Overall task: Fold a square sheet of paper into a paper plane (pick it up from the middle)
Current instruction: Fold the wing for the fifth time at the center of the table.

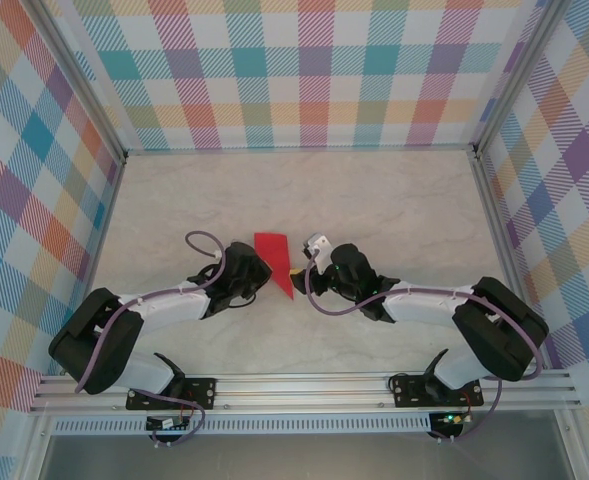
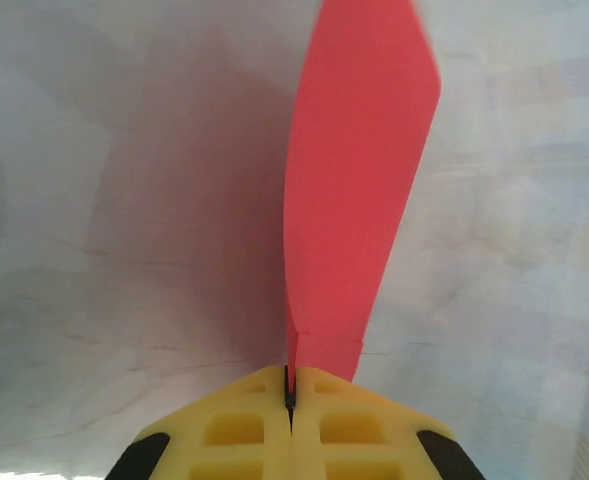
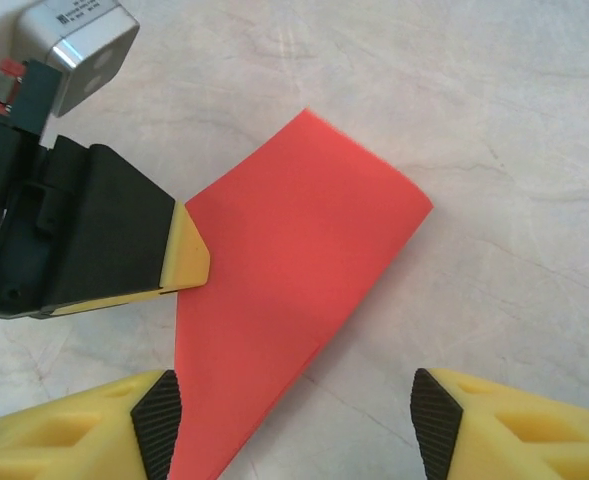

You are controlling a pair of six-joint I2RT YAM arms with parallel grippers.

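The square sheet of paper stands folded into a narrow red paper plane (image 1: pixel 273 252), wide end toward the back and point toward the front. My left gripper (image 1: pixel 266 270) is shut on its left edge. In the left wrist view the yellow jaws of that gripper (image 2: pixel 291 395) pinch the layered paper (image 2: pixel 359 200), which rises edge-on away from them. My right gripper (image 3: pixel 296 425) stands open over the plane's pointed end (image 3: pixel 294 260). The red tip runs beside its left pad (image 3: pixel 160 420), while the right pad (image 3: pixel 432 420) is over bare table. The left gripper's yellow tip (image 3: pixel 188 256) grips the paper's edge.
A pale marble-look tabletop (image 1: pixel 374 200) lies under everything, with checked walls on three sides and metal corner posts (image 1: pixel 484 150). Both arms reach in from the front rail (image 1: pixel 304 385), and their grippers sit close together at the table's middle.
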